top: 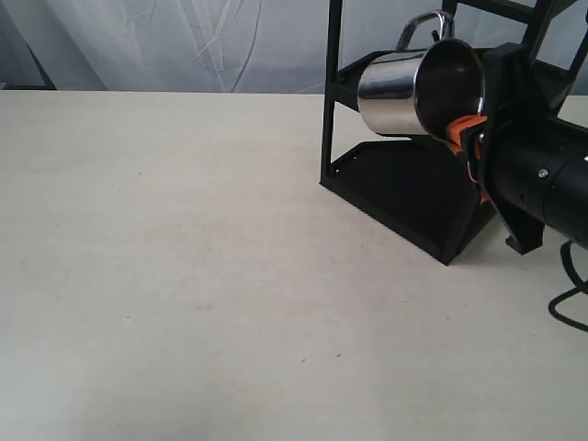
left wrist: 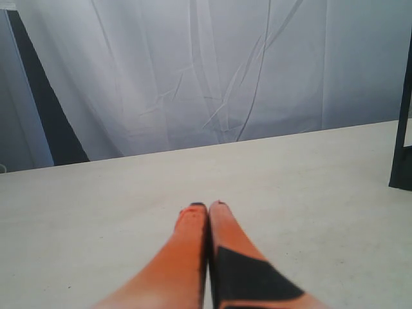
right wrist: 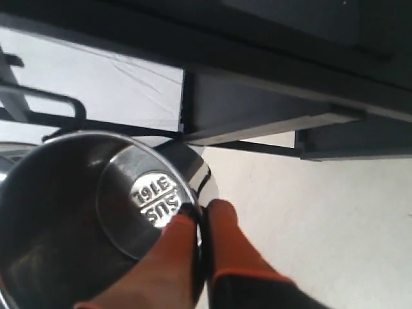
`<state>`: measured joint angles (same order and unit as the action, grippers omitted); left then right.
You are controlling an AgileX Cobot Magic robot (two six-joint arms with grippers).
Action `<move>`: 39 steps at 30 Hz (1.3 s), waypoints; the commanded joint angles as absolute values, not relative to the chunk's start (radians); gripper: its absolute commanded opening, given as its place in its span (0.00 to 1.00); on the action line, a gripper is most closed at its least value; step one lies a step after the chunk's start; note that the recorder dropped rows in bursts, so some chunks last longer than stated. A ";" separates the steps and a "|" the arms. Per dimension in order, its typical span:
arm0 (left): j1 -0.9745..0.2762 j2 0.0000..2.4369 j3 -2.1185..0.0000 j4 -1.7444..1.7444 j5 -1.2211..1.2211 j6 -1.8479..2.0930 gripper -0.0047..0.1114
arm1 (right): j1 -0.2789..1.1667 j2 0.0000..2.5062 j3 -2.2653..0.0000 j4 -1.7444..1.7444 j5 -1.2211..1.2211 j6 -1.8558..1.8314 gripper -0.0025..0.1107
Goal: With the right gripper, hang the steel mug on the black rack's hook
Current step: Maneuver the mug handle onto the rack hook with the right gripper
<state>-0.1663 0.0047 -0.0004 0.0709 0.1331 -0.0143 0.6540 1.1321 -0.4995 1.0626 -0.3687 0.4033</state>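
Observation:
The steel mug [top: 413, 90] hangs in the air on its side, mouth toward my right arm, its loop handle [top: 424, 26] pointing up beside a post of the black rack [top: 404, 184]. My right gripper [top: 467, 133] is shut on the mug's rim, one orange finger inside and one outside. In the right wrist view the mug [right wrist: 77, 206] shows its stamped bottom, clamped by my right gripper [right wrist: 201, 212], with the rack's shelves [right wrist: 270, 109] just above. I cannot make out the hook. My left gripper [left wrist: 207, 207] is shut and empty over the table.
The beige table [top: 184, 257] stretches out left of the rack. A white curtain [top: 184, 41] hangs behind it. One black rack post [left wrist: 404, 129] shows at the edge of the left wrist view. A black cable [top: 571, 294] loops near my right arm.

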 commanded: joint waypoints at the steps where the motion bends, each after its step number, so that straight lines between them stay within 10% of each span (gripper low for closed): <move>1: -0.171 0.000 0.000 0.072 0.128 -0.017 0.05 | 0.609 1.133 -0.502 1.083 -0.369 0.396 0.01; 19: -0.171 0.000 0.000 0.072 0.128 -0.017 0.05 | 0.500 1.214 -0.462 1.007 -0.222 0.392 0.02; 25: -0.171 0.000 0.000 0.072 0.128 -0.017 0.05 | 0.500 1.220 -0.462 0.989 -0.219 0.392 0.36; 39: -0.171 0.000 0.000 0.072 0.128 -0.017 0.05 | 0.500 1.097 -0.462 0.867 -0.248 0.392 0.36</move>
